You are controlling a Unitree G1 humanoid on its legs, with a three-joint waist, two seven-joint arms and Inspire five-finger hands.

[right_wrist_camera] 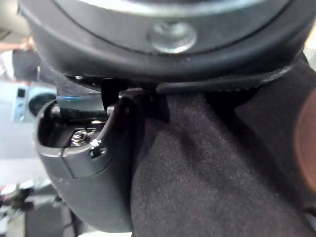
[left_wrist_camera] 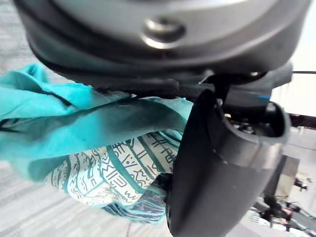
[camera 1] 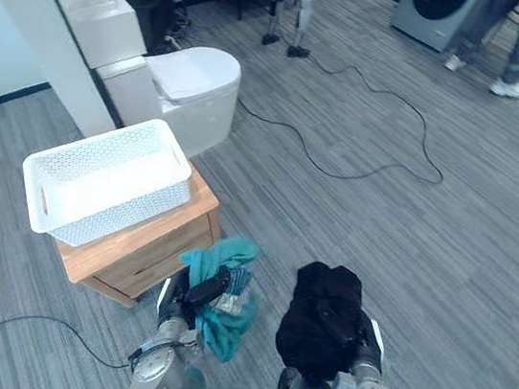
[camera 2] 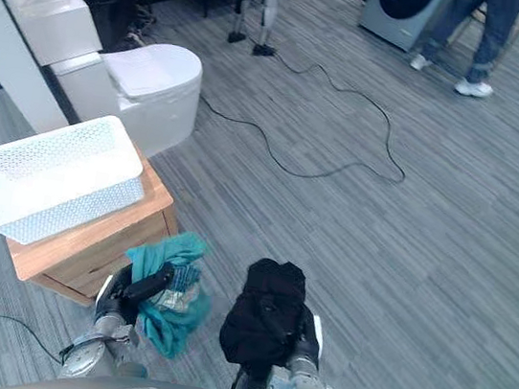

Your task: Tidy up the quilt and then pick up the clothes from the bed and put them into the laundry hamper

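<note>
Ahead, beyond both sets of fingers, grey carpet (camera 1: 446, 240) stretches to a washing machine (camera 1: 436, 6) and a person's legs (camera 1: 513, 42), both well apart from the hands. A white toilet (camera 1: 192, 88) stands far ahead of the left fingers. Nearer, just ahead and to the left of them, the white laundry hamper (camera 1: 132, 204) sits on a low wooden cabinet (camera 1: 150, 249) with nothing inside it. The black garment (camera 1: 321, 310) is bunched over the right hand (right_wrist_camera: 89, 187), whose thumb presses into the cloth. The teal garment (camera 1: 226, 330) (part plain, part patterned) hangs from the left hand (camera 1: 203, 288), whose fingers are curled round it, the thumb (left_wrist_camera: 212, 173) closed against the fabric. The two bundles hang beside each other, apart.
</note>
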